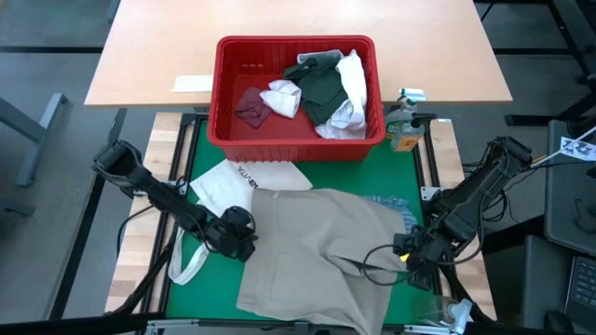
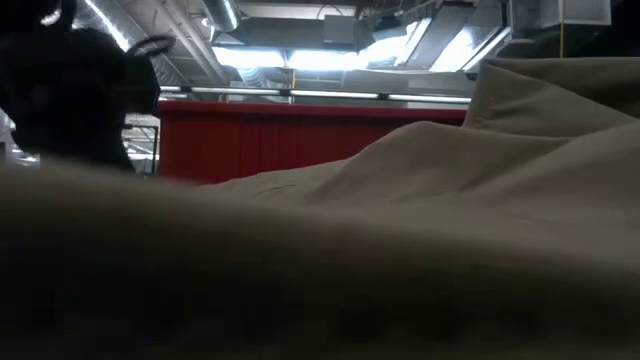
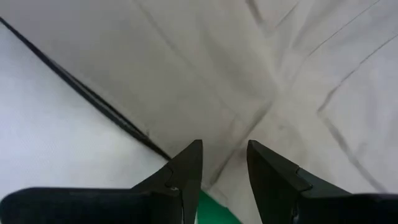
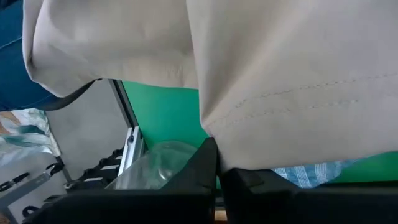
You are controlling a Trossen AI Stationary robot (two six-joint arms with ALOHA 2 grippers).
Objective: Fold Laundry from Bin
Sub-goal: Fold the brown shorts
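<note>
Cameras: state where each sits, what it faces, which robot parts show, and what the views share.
High: overhead, facing down on red bin, tan shorts, both arms.
Low: table height, facing across shorts folds to the bin.
Left wrist: own fingers apart over shorts.
Right wrist: own gripper shut on shorts edge.
Shared: all show the tan shorts.

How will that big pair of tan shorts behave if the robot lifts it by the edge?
Probably floppy: the pair of tan shorts lies creased and draped over the green mat. Where the right gripper pinches its edge, cloth hangs in folds, so it would likely sag and trail. It looks light.
</note>
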